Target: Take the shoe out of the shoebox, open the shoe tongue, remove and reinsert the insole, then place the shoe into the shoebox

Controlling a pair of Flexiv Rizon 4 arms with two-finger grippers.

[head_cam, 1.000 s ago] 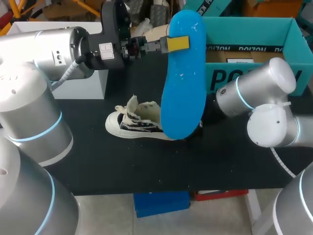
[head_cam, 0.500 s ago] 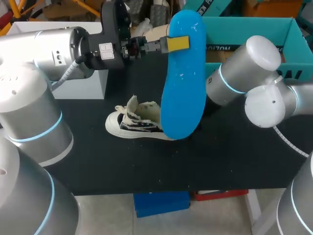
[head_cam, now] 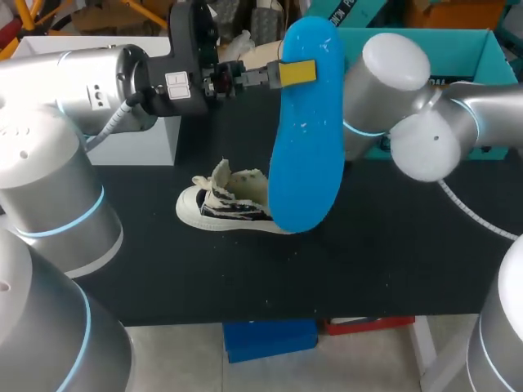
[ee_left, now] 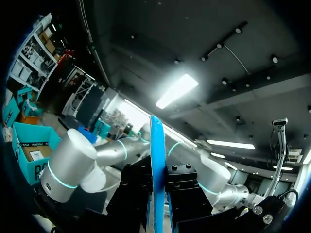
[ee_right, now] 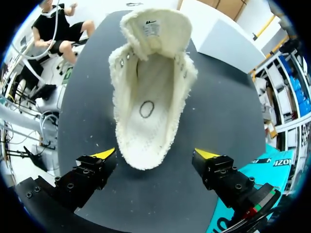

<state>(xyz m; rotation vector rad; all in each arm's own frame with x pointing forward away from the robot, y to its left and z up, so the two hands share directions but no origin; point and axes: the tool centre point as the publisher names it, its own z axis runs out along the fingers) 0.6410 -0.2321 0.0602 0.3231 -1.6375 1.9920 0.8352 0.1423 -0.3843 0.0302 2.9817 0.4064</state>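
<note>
Pinches the insole (head_cam: 306,163) near its narrow upper end with the left gripper (head_cam: 296,72), fingers pressed on both faces. Holds it above the table (head_cam: 384,269), long axis nearly upright, broad end down, hiding the heel of the shoe (head_cam: 225,204) from the head view. Shows edge-on in the left wrist view.

Lies on its sole on the table, outside the shoebox (head_cam: 482,49): lengthwise across the table, toe toward the left arm's side, tongue raised. Straddles the heel with the right gripper (ee_right: 155,154), fingers spread wide and clear of it, toe pointing away.
</note>
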